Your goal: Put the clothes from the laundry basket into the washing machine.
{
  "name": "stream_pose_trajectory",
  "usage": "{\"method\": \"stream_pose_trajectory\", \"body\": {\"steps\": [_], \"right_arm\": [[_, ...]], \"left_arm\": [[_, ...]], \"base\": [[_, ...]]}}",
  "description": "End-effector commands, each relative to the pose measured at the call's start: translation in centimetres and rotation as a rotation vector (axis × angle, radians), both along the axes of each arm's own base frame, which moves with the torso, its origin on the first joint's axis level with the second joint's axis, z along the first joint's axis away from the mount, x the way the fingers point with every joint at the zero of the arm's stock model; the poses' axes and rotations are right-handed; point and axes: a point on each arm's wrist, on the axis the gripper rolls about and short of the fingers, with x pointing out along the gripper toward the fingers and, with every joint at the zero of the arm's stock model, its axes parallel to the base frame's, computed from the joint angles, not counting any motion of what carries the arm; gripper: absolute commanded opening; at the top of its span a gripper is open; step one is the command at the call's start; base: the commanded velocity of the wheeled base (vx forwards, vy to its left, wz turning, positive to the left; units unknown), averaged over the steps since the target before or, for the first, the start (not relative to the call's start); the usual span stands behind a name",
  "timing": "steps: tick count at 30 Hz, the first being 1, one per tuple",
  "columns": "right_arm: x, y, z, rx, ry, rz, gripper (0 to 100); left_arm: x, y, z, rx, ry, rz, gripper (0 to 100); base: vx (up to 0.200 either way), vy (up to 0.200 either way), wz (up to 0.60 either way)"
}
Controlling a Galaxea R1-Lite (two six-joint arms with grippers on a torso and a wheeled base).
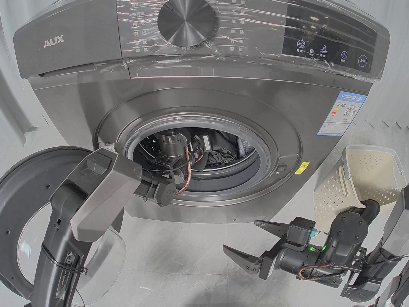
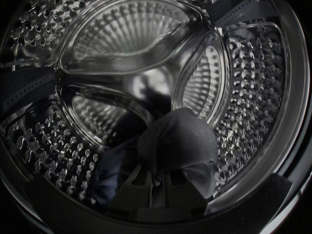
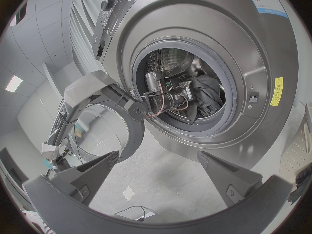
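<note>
Arms were set well apart. The left arm (image 1: 98,184) stretched over the floor's left side and through the round opening of the washing machine (image 1: 76,94). Its elbow was bent beside the open door (image 1: 25,201) and its wrist was inside the drum (image 2: 253,82). The left hand (image 2: 156,179) pointed toward the drum's back wall, its two fingers drawn close and clamped on a dark garment (image 2: 177,140).

The right arm (image 1: 349,235) sat low over the floor's right side, forearm roughly level, just in front of the laundry basket (image 1: 370,171). The right hand (image 1: 239,235) hovered above the floor (image 1: 183,252) before the machine, fingers spread wide with nothing between them.

The garment was black or very dark, of fine-textured cloth, bunched into a rounded lump just beyond the left hand's fingers, with a fold drooping to one side. From outside, it hung in loose folds within the right half of the opening. The basket was cream plastic with rows of small holes, near the machine's right front corner; whether the two touched could not be told.
</note>
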Motion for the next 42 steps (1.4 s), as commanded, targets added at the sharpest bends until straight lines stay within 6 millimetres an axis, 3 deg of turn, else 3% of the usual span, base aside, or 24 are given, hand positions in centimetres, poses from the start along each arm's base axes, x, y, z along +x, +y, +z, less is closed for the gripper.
{"method": "stream_pose_trajectory", "body": {"steps": [1, 8, 10, 18, 19, 25, 31, 37, 39, 41, 42], "right_arm": [[0.0, 0.0, -0.1, -0.003, 0.003, 0.000, 100], [0.0, 0.1, -0.2, -0.007, 0.006, 0.000, 100], [0.0, 0.0, -0.2, -0.008, 0.007, 0.000, 100], [0.0, 0.0, -0.3, -0.009, 0.010, 0.000, 100], [0.0, 0.0, -0.3, -0.009, 0.010, 0.000, 100], [0.0, 0.0, -0.3, -0.007, 0.010, -0.002, 100], [0.0, -0.1, -0.3, -0.008, 0.011, -0.003, 100], [0.0, -0.1, -0.3, -0.008, 0.011, -0.003, 100], [0.1, -0.2, -0.3, -0.008, 0.013, -0.008, 100], [0.1, -0.2, -0.3, -0.009, 0.012, -0.008, 100], [0.1, -0.2, -0.3, -0.008, 0.013, -0.010, 100]], "left_arm": [[2.2, 0.3, -1.2, -0.038, -0.064, 0.042, 0], [3.1, -0.1, -0.1, -0.082, -0.142, 0.057, 0], [3.3, -0.1, -1.0, -0.076, -0.131, 0.059, 0], [3.3, -0.3, -1.4, -0.076, -0.131, 0.062, 0], [3.2, -0.3, -1.2, -0.078, -0.134, 0.062, 100], [2.2, -0.4, -1.2, -0.055, -0.080, 0.049, 100], [-0.9, 0.1, -2.5, 0.018, 0.073, 0.019, 100], [-3.6, 0.2, -1.4, 0.052, 0.112, -0.014, 100], [-5.3, 0.2, -0.9, 0.073, 0.137, -0.035, 100], [-5.6, 0.2, -0.9, 0.079, 0.143, -0.038, 100], [-6.9, 0.5, -0.9, 0.113, 0.167, -0.057, 100]], "base": [[0.000, 0.000, 0.00], [0.000, 0.000, 0.00], [0.000, 0.000, 0.00], [0.000, 0.000, 0.00], [0.000, 0.000, 0.00], [0.000, 0.000, 0.00], [0.000, 0.000, 0.00], [0.000, 0.000, 0.00], [0.000, 0.000, 0.00], [0.000, 0.000, 0.00], [0.000, 0.000, 0.00]]}}
